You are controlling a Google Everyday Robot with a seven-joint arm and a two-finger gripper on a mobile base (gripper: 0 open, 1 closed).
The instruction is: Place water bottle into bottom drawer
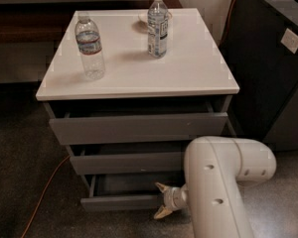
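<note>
I am seeing the end effector released, fingers spread, low at the front of the pulled-out bottom drawer. The water bottle is standing upright and capped on the counter.

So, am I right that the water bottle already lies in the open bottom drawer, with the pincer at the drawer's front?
Not quite: the camera view shows the water bottle standing upright on the white cabinet top, not in the drawer. The rest holds: the bottom drawer is pulled open, and the pincer sits open at its front.
</note>
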